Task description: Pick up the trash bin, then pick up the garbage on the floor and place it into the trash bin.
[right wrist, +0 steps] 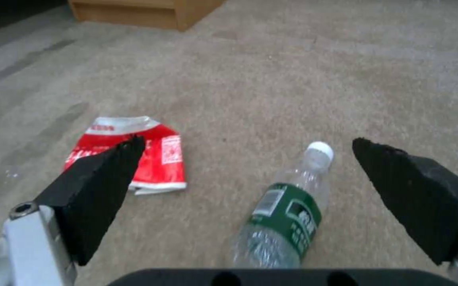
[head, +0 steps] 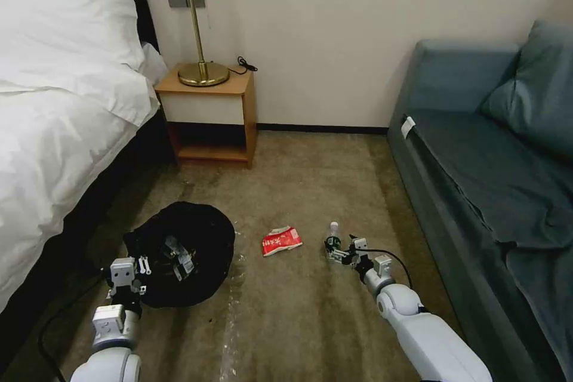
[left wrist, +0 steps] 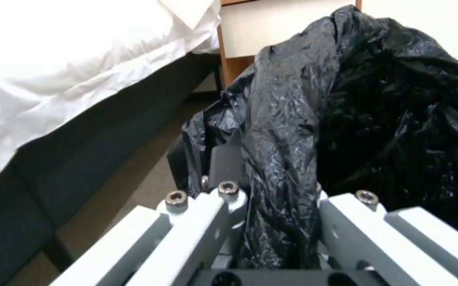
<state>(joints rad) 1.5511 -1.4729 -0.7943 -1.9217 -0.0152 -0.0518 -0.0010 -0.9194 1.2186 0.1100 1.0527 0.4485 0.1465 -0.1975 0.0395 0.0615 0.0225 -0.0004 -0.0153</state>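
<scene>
The trash bin (head: pixel 197 233), covered by its black liner bag (left wrist: pixel 346 99), stands on the carpet by the bed. My left gripper (head: pixel 138 267) is shut on the bin's near rim, with bunched liner pinched between its fingers (left wrist: pixel 224 167). Something shiny lies inside the bin. A red-and-white packet (head: pixel 281 241) (right wrist: pixel 155 159) of garbage lies flat on the floor to the bin's right. Further right lies a small clear bottle (head: pixel 333 236) (right wrist: pixel 287 214) with a green label. My right gripper (head: pixel 338 254) (right wrist: pixel 246 141) hangs open just over it, one finger on each side.
The white-sheeted bed (head: pixel 54 131) runs along the left and a blue-grey sofa (head: pixel 477 161) along the right. A wooden nightstand (head: pixel 209 113) with a brass lamp (head: pixel 200 24) stands against the far wall. Carpet lies between the arms.
</scene>
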